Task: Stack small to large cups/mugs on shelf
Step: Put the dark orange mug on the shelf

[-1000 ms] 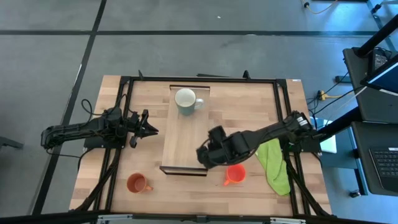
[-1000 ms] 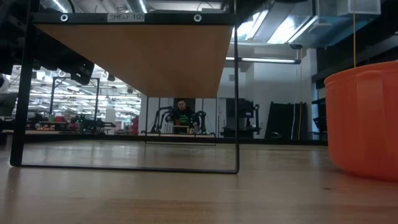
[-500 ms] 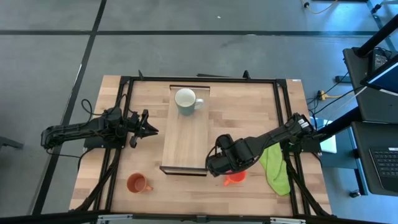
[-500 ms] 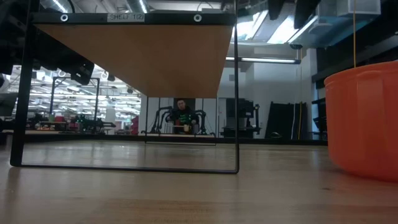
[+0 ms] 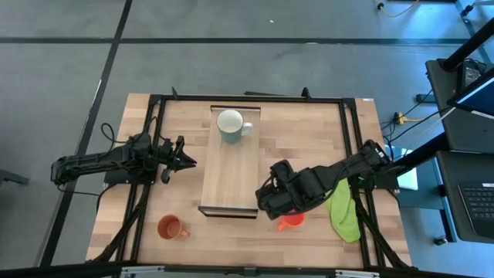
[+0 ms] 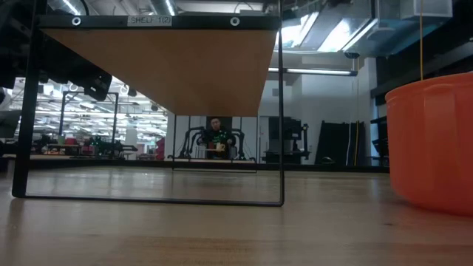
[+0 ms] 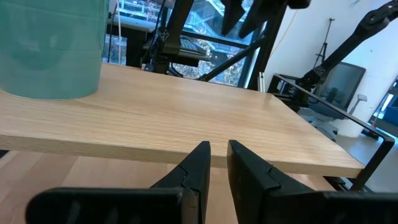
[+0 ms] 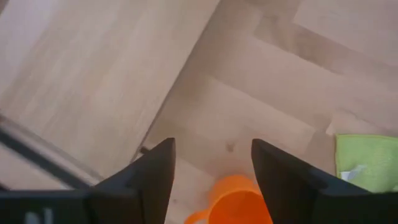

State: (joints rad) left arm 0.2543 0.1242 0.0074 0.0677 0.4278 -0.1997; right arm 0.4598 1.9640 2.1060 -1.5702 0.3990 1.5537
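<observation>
Since a moment ago the right arm has swung off the shelf's near corner and out over the bright orange-red mug; the left arm hasn't budged.

High view: the right claw (image 5: 279, 207) hangs right above the orange-red mug (image 5: 290, 221), which sits on the surface (image 5: 309, 139) just beside the shelf (image 5: 231, 166) at its near end. The pale grey-green mug (image 5: 231, 126) stands on the shelf's far end, showing a white inside with nothing in it. The brownish-orange mug (image 5: 170, 228) waits alone at the near left, apparently empty. A green cloth (image 5: 342, 205) lies right of the orange-red mug. The left claw (image 5: 185, 161) is parked left of the shelf.

Low view: the orange-red mug (image 6: 432, 144) fills the right edge, upright on the surface; the shelf's underside (image 6: 170, 63) hangs above. The left claw is visible at the upper left.

Left wrist view: the left claw (image 7: 219, 158) is pinched nearly closed, holding nothing, aimed at the shelf edge (image 7: 161, 149), with the grey-green mug (image 7: 53, 46) on top of it.

Right wrist view: the right claw (image 8: 211, 163) is spread wide, the orange-red mug (image 8: 236, 200) sitting low between the fingers and its inside partly visible.

The risk, I'd say: the mug looks off-centre, so a finger could land on the rim or handle and tip it or shove it into the shelf frame.
</observation>
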